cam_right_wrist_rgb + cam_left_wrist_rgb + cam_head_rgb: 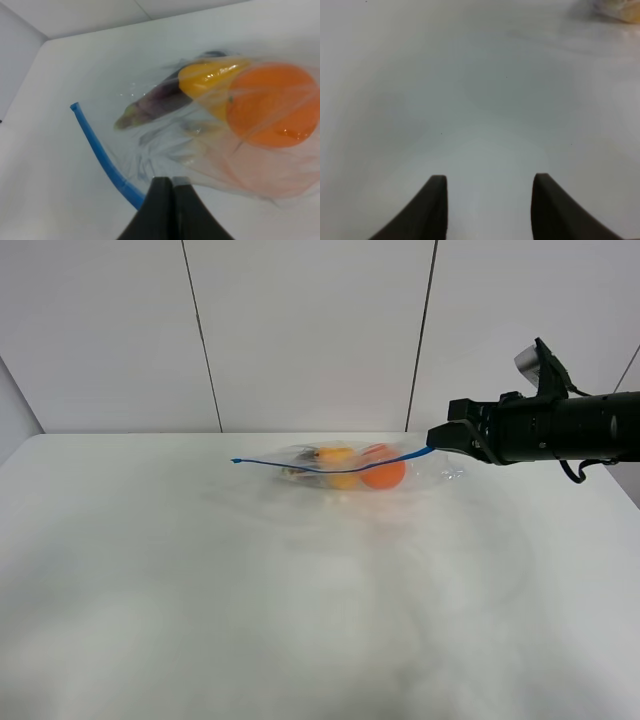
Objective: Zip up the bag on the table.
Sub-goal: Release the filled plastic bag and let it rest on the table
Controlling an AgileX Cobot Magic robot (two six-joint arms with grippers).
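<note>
The clear bag (340, 468) lies at the far middle of the white table (250, 620), with an orange (384, 474), a yellow fruit (338, 455) and a purple eggplant (160, 99) showing through it. Its blue zip strip (300, 465) runs along the near edge. My right gripper (432, 445) is shut on the right end of the zip strip (107, 162); its fingers (162, 200) press together there. My left gripper (489, 185) is open and empty over bare table, out of the exterior view.
A white panelled wall (310, 330) stands behind the table's far edge. The right arm (560, 427) reaches in from the right, above the table. A corner of the bag (620, 10) shows in the left wrist view.
</note>
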